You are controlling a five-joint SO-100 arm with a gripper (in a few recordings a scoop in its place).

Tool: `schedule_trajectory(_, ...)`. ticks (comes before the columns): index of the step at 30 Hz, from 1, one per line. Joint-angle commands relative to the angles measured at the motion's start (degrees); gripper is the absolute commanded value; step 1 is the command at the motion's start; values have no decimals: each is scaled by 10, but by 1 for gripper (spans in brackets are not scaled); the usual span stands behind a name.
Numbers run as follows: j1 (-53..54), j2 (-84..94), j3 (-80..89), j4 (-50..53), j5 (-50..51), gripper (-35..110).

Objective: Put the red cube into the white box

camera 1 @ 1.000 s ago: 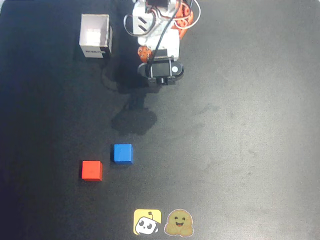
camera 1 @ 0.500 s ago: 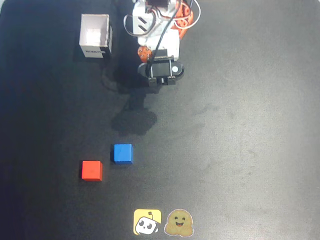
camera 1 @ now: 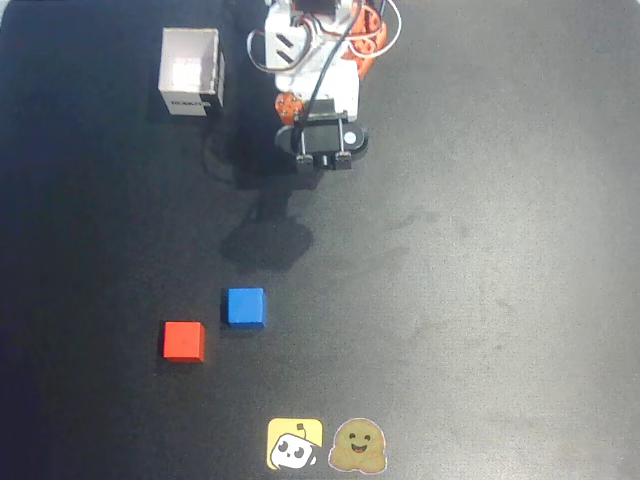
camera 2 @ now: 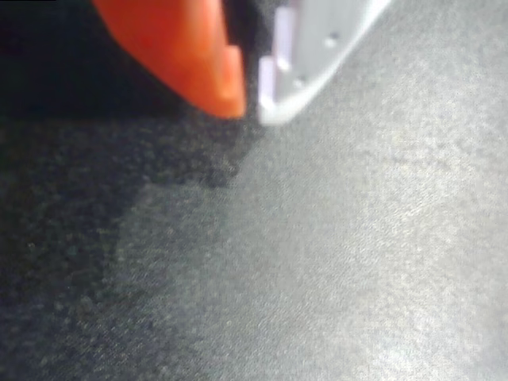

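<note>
The red cube (camera 1: 184,341) sits flat on the dark table (camera 1: 480,300) in the lower left of the overhead view, with nothing on or against it. The blue cube (camera 1: 245,307) lies just beside it, up and to the right, the two near but apart with a strip of table between their corners. The white box (camera 1: 190,72) stands open-topped at the upper left, well apart from both cubes, its printed side facing down the picture. The gripper (camera 2: 250,99) hangs close to the arm's base (camera 1: 315,50) at the top centre, far from the cube; in the wrist view its orange and white fingertips are nearly together with only a thin dark slit between them, holding nothing, above bare table. The step in hand looks to be the reach toward the cube, hardly begun. To do it well, the arm should swing down and to the left in the overhead view, open the jaws wide before descending, and come down on the cube from its left or lower side, so that neither finger drops into the gap by the blue one and knocks it. Squaring the jaws to two opposite faces, not to the corners, should give a firmer hold on those matte sides.
</note>
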State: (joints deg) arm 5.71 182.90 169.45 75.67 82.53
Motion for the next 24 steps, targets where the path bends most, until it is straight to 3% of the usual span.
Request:
schedule_trajectory(1,1,2,-9,-9,-3,0)
schedule_trajectory(6,11,-15,-41,-33,5,0)
schedule_trajectory(9,23,-192,-138,-80,6,0)
schedule_trajectory(12,54,-377,-300,-60,-27,0)
schedule_trajectory(24,125,-613,-462,-171,-134,0)
